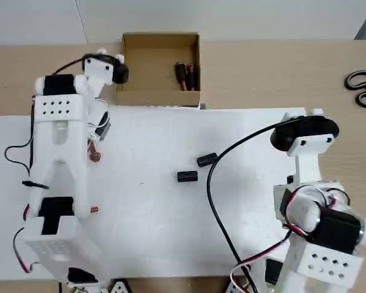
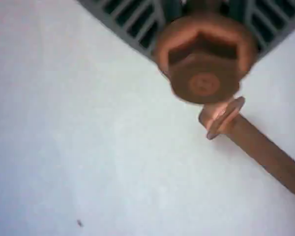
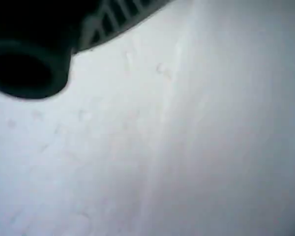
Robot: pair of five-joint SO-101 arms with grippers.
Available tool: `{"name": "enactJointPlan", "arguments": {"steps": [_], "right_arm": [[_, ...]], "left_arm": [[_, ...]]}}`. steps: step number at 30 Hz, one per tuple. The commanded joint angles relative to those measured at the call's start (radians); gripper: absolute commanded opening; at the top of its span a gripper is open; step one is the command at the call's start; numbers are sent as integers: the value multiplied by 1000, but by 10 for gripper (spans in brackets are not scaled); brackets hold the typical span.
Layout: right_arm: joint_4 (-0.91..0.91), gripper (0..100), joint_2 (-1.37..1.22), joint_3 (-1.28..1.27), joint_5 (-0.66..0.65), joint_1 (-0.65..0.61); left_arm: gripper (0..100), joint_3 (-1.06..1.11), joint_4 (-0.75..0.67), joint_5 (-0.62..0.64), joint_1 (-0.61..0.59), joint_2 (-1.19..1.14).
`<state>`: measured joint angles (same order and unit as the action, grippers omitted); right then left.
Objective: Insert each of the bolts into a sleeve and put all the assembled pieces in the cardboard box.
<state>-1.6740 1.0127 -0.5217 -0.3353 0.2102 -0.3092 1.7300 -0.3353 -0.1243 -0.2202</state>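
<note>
We see the left gripper low over the white sheet at the left side of the counter. Its fingers are clamped on a copper bolt. In the left wrist view the bolt's hex head faces us, against a grey ribbed finger. A second bolt lies flat on the sheet just beside the held one. A third bolt lies nearer that arm's base, close against the arm.

The right gripper sits at the right edge of the sheet. It looks closed around a black sleeve, whose open bore points toward the wrist camera.

Near the middle of the sheet lie two loose sleeves, the upper sleeve and the lower sleeve, near each other but not touching.

The cardboard box stands on the counter just past the sheet's far edge. Some assembled pieces rest against its right wall. A pair of scissors lies at the counter's far right, well apart from everything else.
</note>
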Motion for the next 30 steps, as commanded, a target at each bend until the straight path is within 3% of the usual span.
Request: {"name": "enactJointPlan", "arguments": {"steps": [1, 6, 13, 17, 21, 25, 30], "right_arm": [[18, 6, 10, 52, 11, -68], [41, 5, 1, 164, 48, -200], [-16, 3, 10, 222, 155, -317], [-59, 3, 35, 216, 221, -329], [-35, 3, 159, 172, 222, -334], [21, 3, 285, -20, 229, -334], [277, 3, 472, -270, 232, -335]], "left_arm": [[6, -54, 23, 29, 29, 189], [6, -54, 21, 120, 107, 387], [6, -54, 20, 135, 170, 612], [6, -7, 20, 270, 169, 792], [6, 203, -11, 327, 167, 1020], [6, 495, -176, 353, 161, 1275], [6, 889, -460, 635, 166, 1608]]}}
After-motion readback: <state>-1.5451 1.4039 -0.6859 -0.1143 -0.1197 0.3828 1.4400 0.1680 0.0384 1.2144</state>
